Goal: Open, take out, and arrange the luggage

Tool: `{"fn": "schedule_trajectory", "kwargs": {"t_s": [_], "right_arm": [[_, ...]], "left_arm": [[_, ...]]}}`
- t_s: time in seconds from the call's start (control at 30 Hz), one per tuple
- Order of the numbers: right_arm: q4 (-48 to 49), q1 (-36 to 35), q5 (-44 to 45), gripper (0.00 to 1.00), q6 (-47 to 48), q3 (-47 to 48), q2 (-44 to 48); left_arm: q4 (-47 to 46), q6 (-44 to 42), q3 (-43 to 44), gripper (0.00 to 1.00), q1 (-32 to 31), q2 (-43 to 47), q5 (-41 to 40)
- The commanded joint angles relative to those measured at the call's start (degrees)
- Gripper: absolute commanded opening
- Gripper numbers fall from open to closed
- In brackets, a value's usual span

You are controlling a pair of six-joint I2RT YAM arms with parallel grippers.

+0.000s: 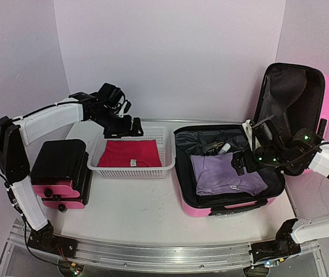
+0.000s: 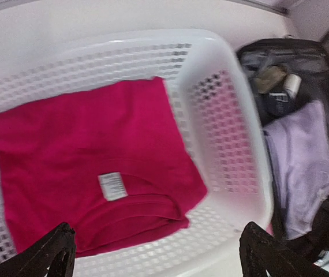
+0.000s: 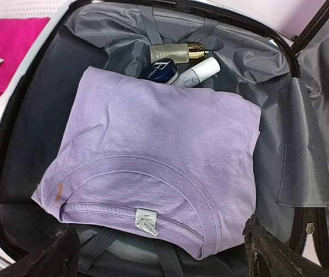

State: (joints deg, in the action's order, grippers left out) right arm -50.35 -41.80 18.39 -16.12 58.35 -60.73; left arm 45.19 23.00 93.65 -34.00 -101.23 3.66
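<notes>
Seen from above: pink hard-shell luggage (image 1: 222, 211) lying open at right centre of the white desk (image 1: 141, 213), lid standing up at upper right, black lining exposed. Inside, a folded lavender T-shirt (image 3: 159, 156) with a white neck tag (image 3: 146, 221), print too small to read. Behind it a gold-capped bottle (image 3: 178, 53), a dark blue container (image 3: 159, 71) with illegible white lettering, and a white tube (image 3: 200, 71). Left of the luggage, a white mesh basket (image 1: 131, 171) holding a magenta T-shirt (image 2: 89, 173), its label (image 2: 112, 186) blurred. Left end effector (image 2: 156, 257) spread wide over the basket, gripping nothing. Right end effector (image 3: 159, 257) likewise spread, empty, over the lavender T-shirt.
</notes>
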Motion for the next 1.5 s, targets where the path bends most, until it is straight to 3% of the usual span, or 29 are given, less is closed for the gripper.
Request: {"fn": "schedule_trajectory", "kwargs": {"t_s": [0.0,0.1,0.2,0.37,0.43,0.73,1.0,1.3,1.47], "right_arm": [[-1.2,0.1,2.2,0.98,1.4,2.2,-2.3],[-3.8,0.1,2.9,0.98,2.0,3.1,-5.0],[-4.4,0.1,2.2,0.98,2.0,3.8,-7.9],[-2.6,0.6,-9.2,0.98,4.2,6.0,-14.2],[-0.3,-1.7,-15.0,0.98,5.8,7.2,-18.0],[0.6,-7.1,-15.1,0.93,8.1,14.6,-33.3],[0.6,-8.9,-7.2,0.88,5.9,16.0,-38.5],[0.3,-8.8,-6.8,0.58,4.5,15.0,-39.3],[0.3,-8.8,-9.0,0.64,4.6,15.0,-40.0]], "left_arm": [[-19.1,6.6,-5.8,0.99,-2.7,6.1,22.3],[-30.4,13.3,-8.2,0.99,-7.4,5.6,29.7],[-33.1,17.0,-5.0,0.97,-13.3,0.9,32.9],[-33.4,17.8,-3.0,0.91,-18.9,-3.2,28.5],[-33.4,17.1,-4.5,0.92,-18.9,-1.5,25.4],[-33.0,14.3,-16.8,0.94,-14.8,11.8,12.6],[-32.8,13.5,-23.1,0.96,-9.3,19.0,13.2],[-32.5,12.7,-21.7,0.96,-9.1,17.5,15.9],[-32.5,12.5,-21.1,0.97,-9.0,17.3,16.9]]}}
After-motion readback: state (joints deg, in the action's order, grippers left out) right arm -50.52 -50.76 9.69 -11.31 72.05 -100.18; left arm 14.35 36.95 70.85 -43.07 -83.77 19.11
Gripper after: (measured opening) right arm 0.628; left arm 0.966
